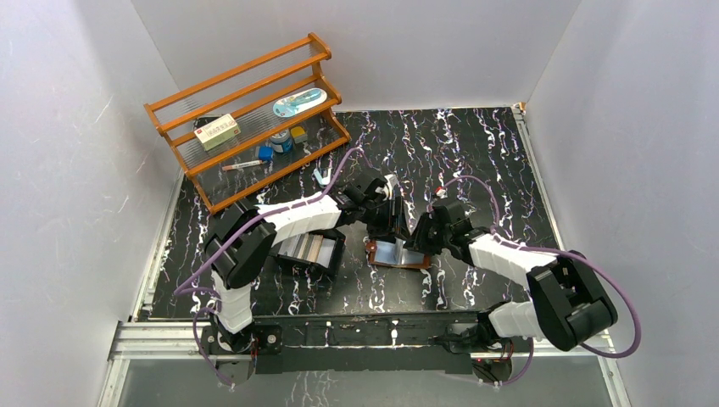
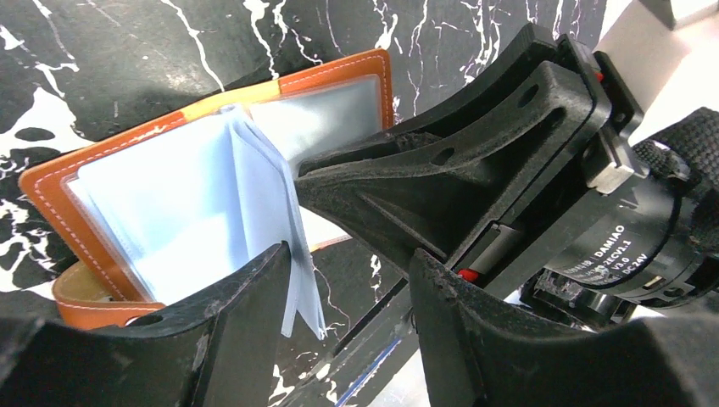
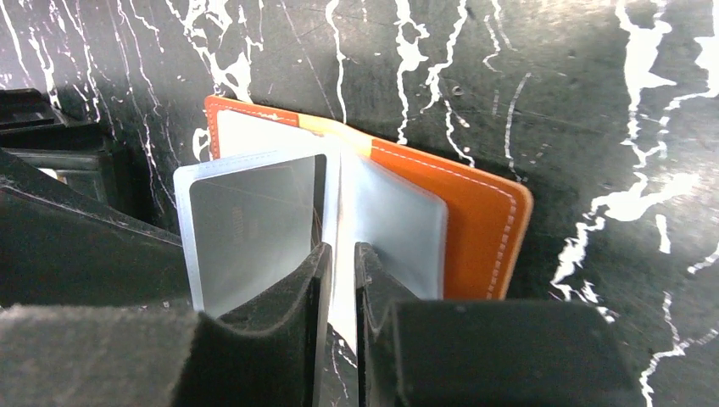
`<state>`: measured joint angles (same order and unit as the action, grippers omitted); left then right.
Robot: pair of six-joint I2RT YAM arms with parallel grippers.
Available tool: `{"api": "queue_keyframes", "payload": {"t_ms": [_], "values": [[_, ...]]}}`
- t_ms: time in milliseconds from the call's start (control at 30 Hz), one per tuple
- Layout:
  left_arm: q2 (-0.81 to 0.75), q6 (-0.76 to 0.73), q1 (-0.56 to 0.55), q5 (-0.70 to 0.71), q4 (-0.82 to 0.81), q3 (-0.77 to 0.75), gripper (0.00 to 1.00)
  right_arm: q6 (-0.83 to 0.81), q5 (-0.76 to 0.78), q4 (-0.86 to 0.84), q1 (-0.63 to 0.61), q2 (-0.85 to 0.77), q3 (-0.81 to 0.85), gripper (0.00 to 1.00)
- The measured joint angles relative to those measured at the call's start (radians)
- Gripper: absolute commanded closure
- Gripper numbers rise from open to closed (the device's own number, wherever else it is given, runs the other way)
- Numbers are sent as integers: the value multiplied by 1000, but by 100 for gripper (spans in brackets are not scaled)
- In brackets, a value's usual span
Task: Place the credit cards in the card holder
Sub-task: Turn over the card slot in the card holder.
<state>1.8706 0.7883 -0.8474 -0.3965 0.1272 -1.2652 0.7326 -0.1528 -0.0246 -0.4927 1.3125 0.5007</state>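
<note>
The brown leather card holder [image 1: 397, 254] lies open on the table, its clear sleeves fanned upward [image 2: 182, 191]. My right gripper [image 3: 341, 254] is slightly open around one upright sleeve [image 3: 343, 195]. To its left, a silver-grey credit card [image 3: 250, 225] sits inside another sleeve. My left gripper [image 2: 352, 271] hovers just behind the holder with its jaws apart, and a sleeve edge [image 2: 301, 288] rests against its left finger. Low between its fingers a pale flat strip with a blue line [image 2: 381, 373] shows; I cannot tell what it is. More credit cards [image 1: 307, 248] lie in a black tray.
The black tray [image 1: 337, 248] sits left of the holder, under the left arm. A wooden rack [image 1: 246, 119] with small items stands at the back left. White walls enclose the marbled black table [image 1: 475, 153]. The two grippers are very close together over the holder.
</note>
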Motion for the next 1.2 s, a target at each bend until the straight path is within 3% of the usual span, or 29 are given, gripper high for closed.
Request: {"api": "queue_keyframes", "payload": {"t_ms": [100, 400, 567, 667, 933, 1200], "values": [[6, 0, -9, 0, 0, -9, 49, 1, 38, 21, 0, -37, -9, 77], [24, 4, -16, -9, 0, -32, 82, 13, 87, 2, 16, -75, -67, 78], [24, 3, -16, -9, 0, -32, 89, 19, 86, -13, 21, -76, -73, 78], [24, 2, -16, -9, 0, -32, 89, 19, 86, -13, 22, -76, -73, 78], [26, -30, -16, 28, 48, -37, 78, 3, 101, 45, 29, -121, -72, 77], [35, -69, -16, 151, 185, -89, 77, -5, 93, 76, 29, -126, -66, 77]]}}
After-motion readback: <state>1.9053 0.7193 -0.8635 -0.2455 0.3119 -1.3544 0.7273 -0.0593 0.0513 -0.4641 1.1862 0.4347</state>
